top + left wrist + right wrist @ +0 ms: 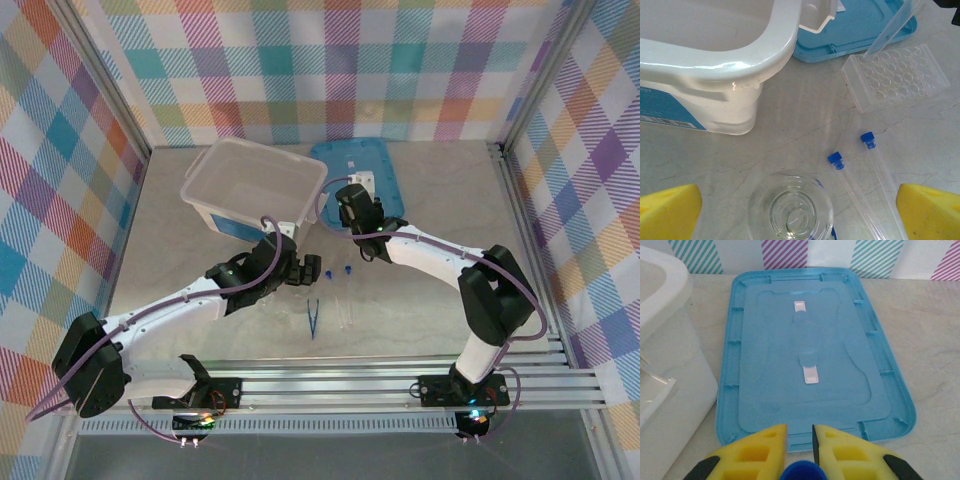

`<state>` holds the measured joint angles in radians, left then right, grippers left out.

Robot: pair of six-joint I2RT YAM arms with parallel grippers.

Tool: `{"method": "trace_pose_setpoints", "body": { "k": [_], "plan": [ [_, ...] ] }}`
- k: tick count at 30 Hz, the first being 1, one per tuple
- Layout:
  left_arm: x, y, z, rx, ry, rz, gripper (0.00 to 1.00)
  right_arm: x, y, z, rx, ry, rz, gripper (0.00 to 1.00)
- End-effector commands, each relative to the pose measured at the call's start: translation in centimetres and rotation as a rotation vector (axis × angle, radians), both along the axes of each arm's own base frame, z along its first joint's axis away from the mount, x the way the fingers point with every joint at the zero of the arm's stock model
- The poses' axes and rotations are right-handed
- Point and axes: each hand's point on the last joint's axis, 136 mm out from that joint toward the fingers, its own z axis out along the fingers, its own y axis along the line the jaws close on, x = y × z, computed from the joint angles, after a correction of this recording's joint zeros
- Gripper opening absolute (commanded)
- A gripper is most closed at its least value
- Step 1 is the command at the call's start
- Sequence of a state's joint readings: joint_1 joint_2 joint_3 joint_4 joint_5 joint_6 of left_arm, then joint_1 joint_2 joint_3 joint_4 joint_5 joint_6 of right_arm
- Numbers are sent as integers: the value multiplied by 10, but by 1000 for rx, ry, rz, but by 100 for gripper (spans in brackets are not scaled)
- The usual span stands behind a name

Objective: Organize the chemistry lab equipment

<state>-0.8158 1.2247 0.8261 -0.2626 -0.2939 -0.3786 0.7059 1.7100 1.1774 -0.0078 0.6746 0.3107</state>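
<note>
Beaker (790, 212) upright between left gripper's (799, 212) wide-spread fingers, not gripped. Two capped tubes (868, 140) flat at two o'clock of it; tweezers (313, 318) loose nearby. Third tube (889, 29) clamped at its cap by right gripper (799, 432), tip at rack (900, 80), one o'clock. Barely begun, probably; most left unsorted.

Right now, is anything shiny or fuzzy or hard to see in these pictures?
Left wrist view: a white glare streak shines on the tub rim, and the clear tubes nearly vanish against the pale table. Right wrist view: the blue lid is sharp, but the blue-capped tube in the right gripper is fuzzy. Top external view: even light, no hard shadows on the table.
</note>
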Motion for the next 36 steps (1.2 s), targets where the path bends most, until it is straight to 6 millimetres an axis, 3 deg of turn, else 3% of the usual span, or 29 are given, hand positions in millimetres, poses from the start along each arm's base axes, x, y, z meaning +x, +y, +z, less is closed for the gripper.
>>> {"method": "trace_pose_setpoints", "body": {
  "k": [1,10,19,23,32,36],
  "plan": [
    [-3,3,2,-3,-7,7,99,5,3,3,34,-5,-8,7],
    [-3,4,-1,1,-3,11,100,6,5,-4,34,13,-7,8],
    [-4,4,-5,2,4,12,100,4,5,-10,34,27,-12,17],
    [-4,4,-5,2,1,13,100,4,4,-9,32,27,-13,27],
    [-3,2,-6,-3,3,9,100,2,4,0,34,14,-4,38],
    [-3,2,-6,-1,5,8,100,-2,0,17,49,-7,-3,43]
  ]
}}
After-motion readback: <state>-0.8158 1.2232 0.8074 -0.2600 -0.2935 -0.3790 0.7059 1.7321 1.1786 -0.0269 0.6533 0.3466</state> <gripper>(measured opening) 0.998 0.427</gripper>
